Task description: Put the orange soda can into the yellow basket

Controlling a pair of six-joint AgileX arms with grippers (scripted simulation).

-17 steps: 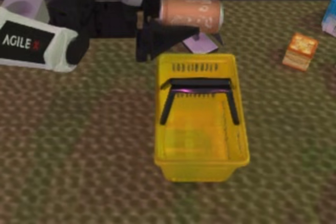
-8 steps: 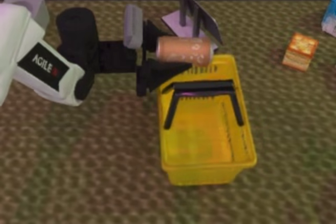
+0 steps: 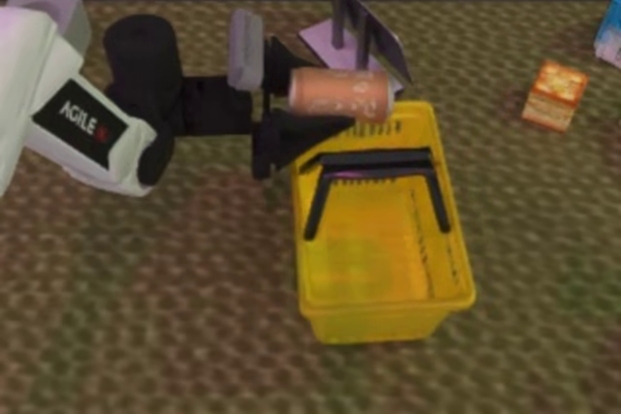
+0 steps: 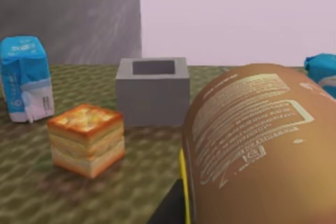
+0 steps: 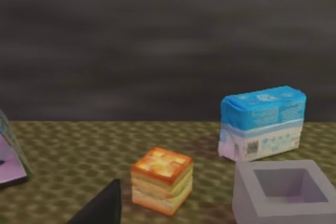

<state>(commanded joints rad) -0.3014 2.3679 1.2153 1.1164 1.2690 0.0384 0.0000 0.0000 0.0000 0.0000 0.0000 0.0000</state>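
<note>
The orange soda can (image 3: 342,94) lies on its side in the air, held over the far rim of the yellow basket (image 3: 458,269). My left gripper (image 3: 309,96) is shut on it, one dark finger on each side. In the left wrist view the can (image 4: 262,145) fills the near right, with a thin strip of the yellow basket (image 4: 182,187) beside it. The basket's black handle (image 3: 374,157) is folded across its far half. My right arm is outside the top view; only a dark part of the right gripper (image 5: 102,208) shows in the right wrist view.
A purple stand with a dark slanted panel (image 3: 357,26) is just behind the can. An orange-yellow box (image 3: 554,94) sits at the right, and a blue pack (image 3: 609,31) lies at the far right edge. A grey open box (image 5: 283,190) stands near them.
Since a second ago my left arm has brought the can nearer and lower, from behind the basket to over its far rim. In the last half second almost nothing has moved.
</note>
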